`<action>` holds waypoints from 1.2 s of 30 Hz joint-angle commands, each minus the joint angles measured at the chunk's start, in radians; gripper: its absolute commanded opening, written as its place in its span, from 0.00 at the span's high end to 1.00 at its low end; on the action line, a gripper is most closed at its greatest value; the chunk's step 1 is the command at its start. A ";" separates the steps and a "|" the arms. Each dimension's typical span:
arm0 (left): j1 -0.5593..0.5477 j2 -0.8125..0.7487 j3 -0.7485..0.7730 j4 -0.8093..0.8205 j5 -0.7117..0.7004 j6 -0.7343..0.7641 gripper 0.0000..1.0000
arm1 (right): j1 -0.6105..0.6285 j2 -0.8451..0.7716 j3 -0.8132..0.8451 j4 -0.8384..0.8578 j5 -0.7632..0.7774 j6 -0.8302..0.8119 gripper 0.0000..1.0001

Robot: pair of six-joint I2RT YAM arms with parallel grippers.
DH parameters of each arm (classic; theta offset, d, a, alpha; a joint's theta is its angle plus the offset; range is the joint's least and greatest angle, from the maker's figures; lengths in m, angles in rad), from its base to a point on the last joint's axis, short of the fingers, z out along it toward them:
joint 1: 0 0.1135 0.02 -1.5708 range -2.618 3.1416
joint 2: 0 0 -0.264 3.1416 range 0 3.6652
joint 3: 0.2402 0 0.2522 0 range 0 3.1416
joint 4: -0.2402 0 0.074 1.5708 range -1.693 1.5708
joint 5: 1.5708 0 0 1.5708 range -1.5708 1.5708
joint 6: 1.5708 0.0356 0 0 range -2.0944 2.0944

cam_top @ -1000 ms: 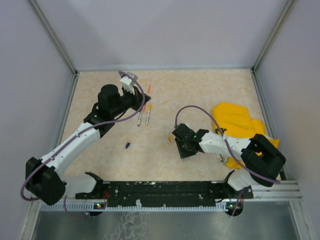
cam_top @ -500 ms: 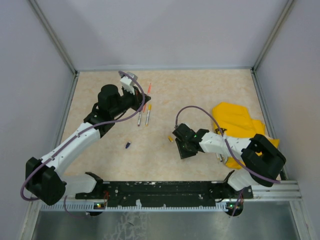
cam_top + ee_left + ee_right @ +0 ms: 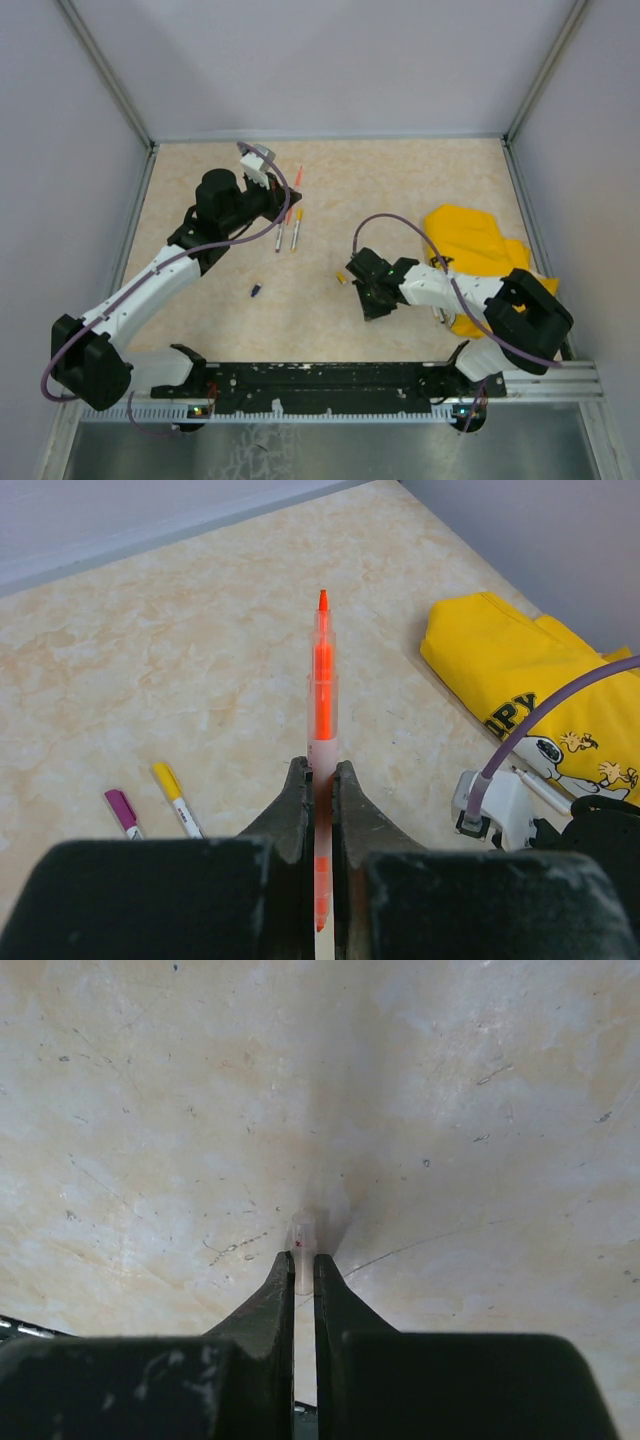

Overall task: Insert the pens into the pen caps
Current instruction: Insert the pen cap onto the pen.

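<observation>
- Left arm [image 3: 150, 285]: white moulded link shells between bulky black joint housings.
- Right arm [image 3: 432, 288]: the same white-and-black build, with a small green light [image 3: 380, 267] on its wrist.
- Thin purple cable [image 3: 385, 216] on each arm.
- Tapered black jaws, scuffed grey.
- Black base rail [image 3: 320, 378], its paint chipped white.

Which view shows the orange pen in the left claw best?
Left wrist: the orange pen fills the centre, tip bare, clamped in the left claw. Top external shows only a thin sliver; right wrist, none.
</observation>
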 commanded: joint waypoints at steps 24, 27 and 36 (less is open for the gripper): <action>0.006 -0.015 -0.019 0.087 0.297 0.044 0.97 | -0.004 -0.618 -0.092 0.714 0.379 0.045 1.00; 0.005 -0.016 -0.022 0.099 0.351 0.045 0.97 | -0.004 -0.624 -0.090 0.826 0.393 0.048 1.00; 0.005 -0.017 -0.033 0.130 0.460 0.056 0.97 | -0.004 -0.555 -0.056 1.079 0.396 0.034 1.00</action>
